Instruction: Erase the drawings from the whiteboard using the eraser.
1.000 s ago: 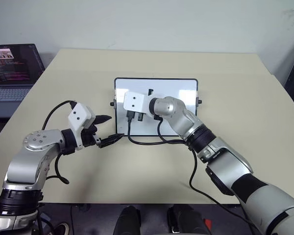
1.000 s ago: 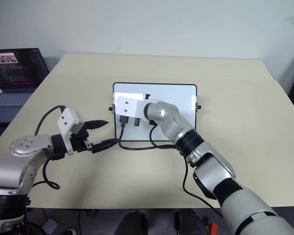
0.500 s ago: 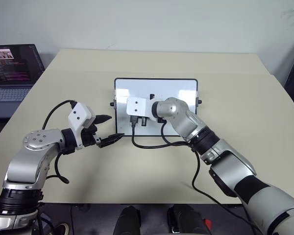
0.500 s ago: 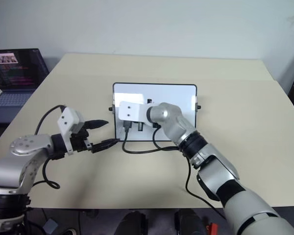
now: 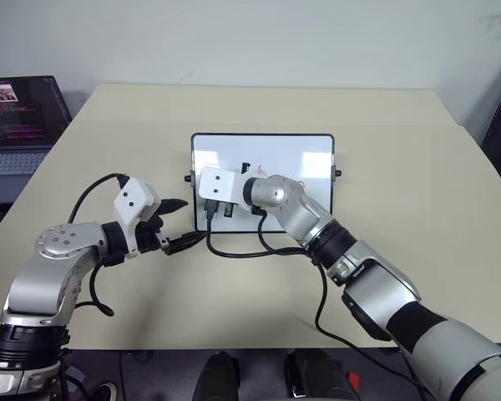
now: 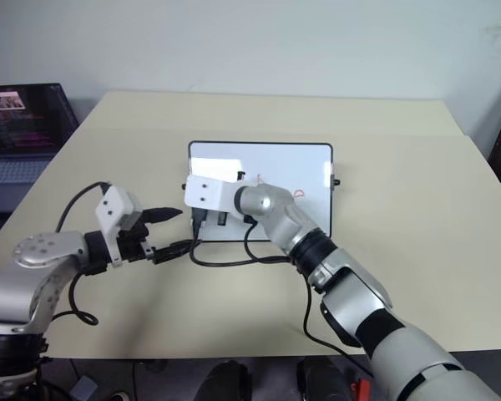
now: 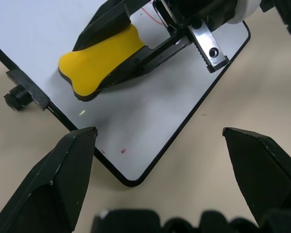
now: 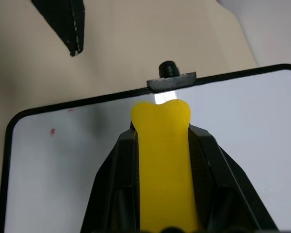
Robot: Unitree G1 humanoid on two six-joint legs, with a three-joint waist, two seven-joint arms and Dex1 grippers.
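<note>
Off the tabletop's (image 5: 417,209) left edge we note an open laptop (image 5: 21,117), screen lit. Next, over the left part of the tabletop, our left gripper (image 5: 180,224) hovers with its two black fingers spread wide and nothing between them, just beside the whiteboard's (image 5: 292,154) left short side and apart from it.

The whiteboard lies flat near the middle of the tabletop, long sides running left to right, a small black knob (image 5: 190,177) on its left frame and another on the right. Our right gripper (image 7: 121,48) reaches across the board to its left half, fingers clamped on the yellow eraser (image 7: 99,58). The eraser's dark base rests against the white surface, its rounded end close to the left frame by the knob (the right wrist view shows it just short of the frame).

A red scribble (image 6: 299,194) sits right of the gripper, near the board's middle. Two tiny red specks (image 7: 121,151) lie near the board's near-left corner.
</note>
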